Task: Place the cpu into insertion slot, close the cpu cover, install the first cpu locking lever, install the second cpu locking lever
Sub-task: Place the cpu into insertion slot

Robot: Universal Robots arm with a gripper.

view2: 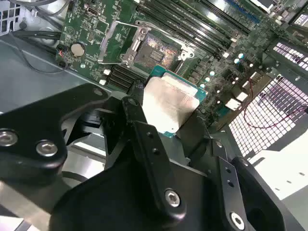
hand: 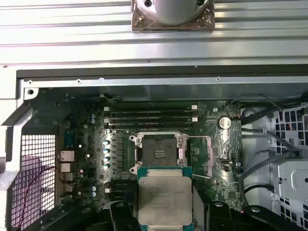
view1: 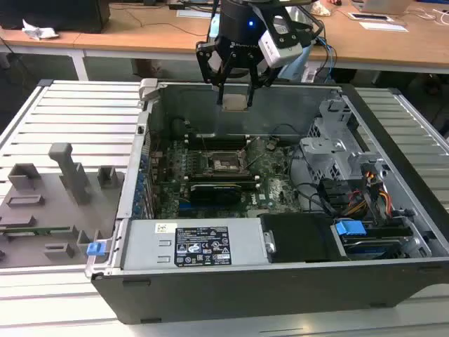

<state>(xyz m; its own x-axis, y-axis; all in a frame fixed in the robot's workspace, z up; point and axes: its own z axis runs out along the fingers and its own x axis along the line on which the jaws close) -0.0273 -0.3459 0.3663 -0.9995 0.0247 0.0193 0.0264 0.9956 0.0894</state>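
**A:** The cpu (view1: 234, 103), where is it?

**B:** Clamped between the fingers of the gripper (view1: 235, 98). It hangs in the air over the far side of the open computer case (view1: 295, 281), well above the motherboard (view1: 275, 188).

**A:** And the insertion slot (hand: 159, 153)?

**B:** Bare, with its contacts showing. In the exterior view it lies nearer than the chip. The cpu cover (view2: 137, 43) is swung open beside it.

**A:** How far along, then?

**B:** I'd judge only the pick-up is done. Seating the chip, closing the cover and installing both locking levers are all left. I can make out the levers.
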